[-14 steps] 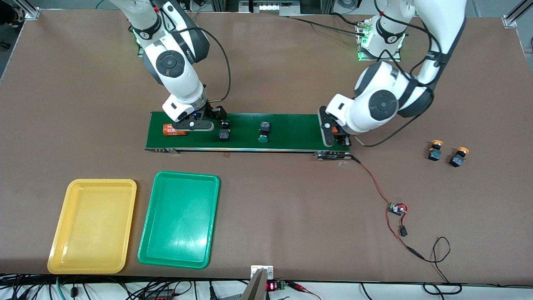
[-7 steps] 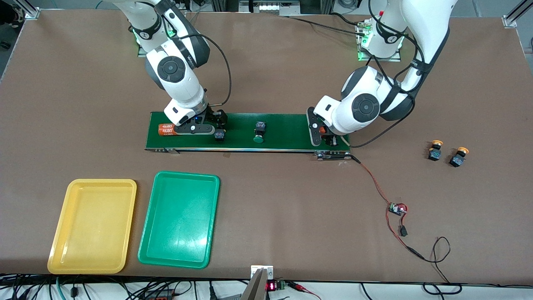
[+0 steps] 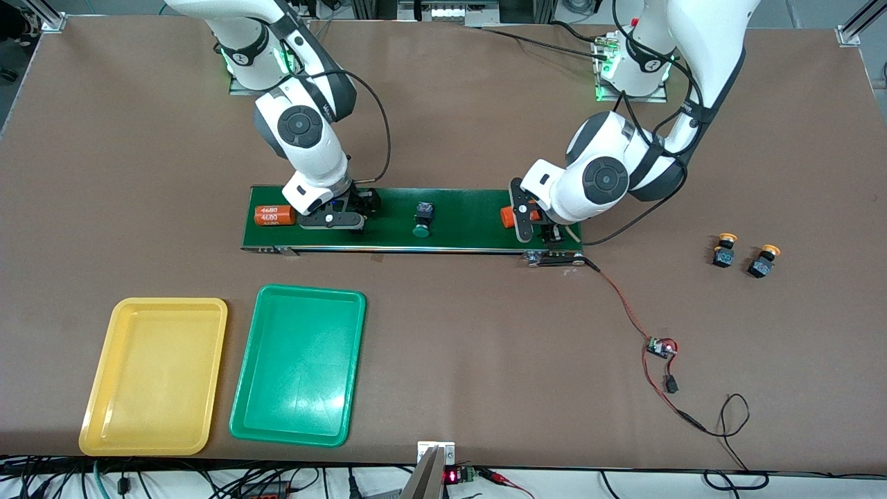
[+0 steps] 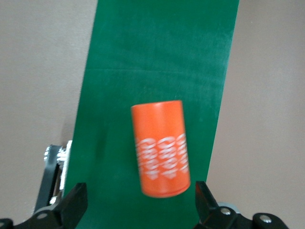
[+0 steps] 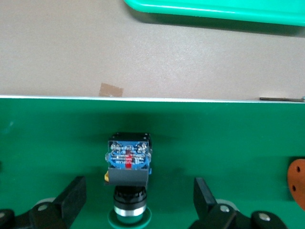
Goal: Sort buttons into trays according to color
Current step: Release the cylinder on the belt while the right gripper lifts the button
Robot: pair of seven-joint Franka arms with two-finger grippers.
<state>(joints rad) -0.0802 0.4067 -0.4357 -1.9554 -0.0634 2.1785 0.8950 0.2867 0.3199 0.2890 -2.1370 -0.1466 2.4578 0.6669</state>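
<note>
Right wrist view shows the right gripper [image 5: 136, 202] low over the dark green belt [image 5: 214, 143] with its two black fingers [image 5: 71, 195] spread wide, one on each side of a green-capped button [image 5: 127, 164]. The button lies on its side on the belt between the fingers, and neither finger touches it. A corner of the green tray [image 5: 214, 9] shows on the brown table, off the belt.

In the left wrist view the left gripper [image 4: 138, 210] also stands wide open, holding nothing. An orange cylinder [image 4: 160, 148] with white print lies on the belt between its fingers [image 4: 74, 207], clear of both.

From the front, the right gripper [image 3: 341, 220] sits over the belt [image 3: 464, 208] toward the right arm's end, hiding the button it straddles. Just beside it, nearer that end of the belt, lies a second orange cylinder [image 3: 274, 215] with printed text. Around the middle of the belt a second green-capped button [image 3: 421, 219] lies alone, well apart from both grippers. The left gripper [image 3: 533, 229] is over the belt at the left arm's end, the orange cylinder [image 3: 508, 216] just showing past it.

Two yellow-capped buttons [image 3: 743, 256] stand side by side on the table [image 3: 485, 346] off the belt, toward the left arm's end. The yellow tray [image 3: 156, 374] and the green tray [image 3: 299, 364] lie side by side, nearer the front camera than the belt, toward the right arm's end; both hold nothing.
</note>
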